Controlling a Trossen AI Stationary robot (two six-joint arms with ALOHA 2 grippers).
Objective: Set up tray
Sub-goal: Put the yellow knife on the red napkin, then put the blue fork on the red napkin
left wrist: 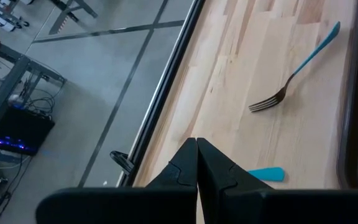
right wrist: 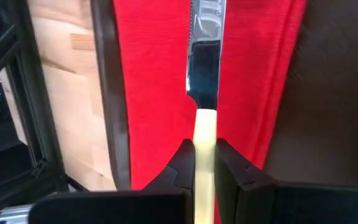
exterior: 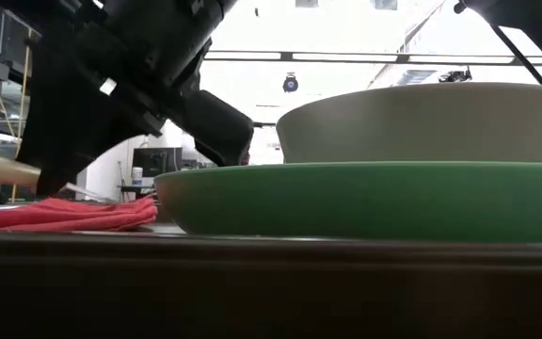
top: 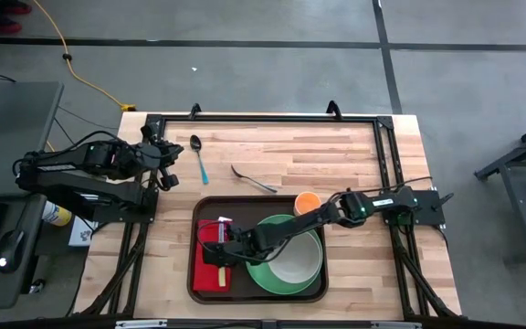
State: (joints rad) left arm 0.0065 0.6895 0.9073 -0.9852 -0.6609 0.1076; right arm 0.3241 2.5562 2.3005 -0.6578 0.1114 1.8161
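Observation:
The dark brown tray lies on the table's near middle. On it are a red napkin at its left end and a green plate carrying a cream bowl. My right gripper reaches across the plate to a spot over the napkin and is shut on a knife with a pale yellow handle. My left gripper is shut and waits over the table's far left, near a blue-handled spoon. My right gripper pinches the knife's yellow handle between its two fingers, close to where the blade begins. It comes slanting down from the table's right. The serrated blade lies along the red napkin; the handle's free end stands above the napkin.
An orange cup stands at the tray's far right corner. A fork lies on the bare wood beyond the tray, right of the spoon. A black frame runs along the table's far and side edges.

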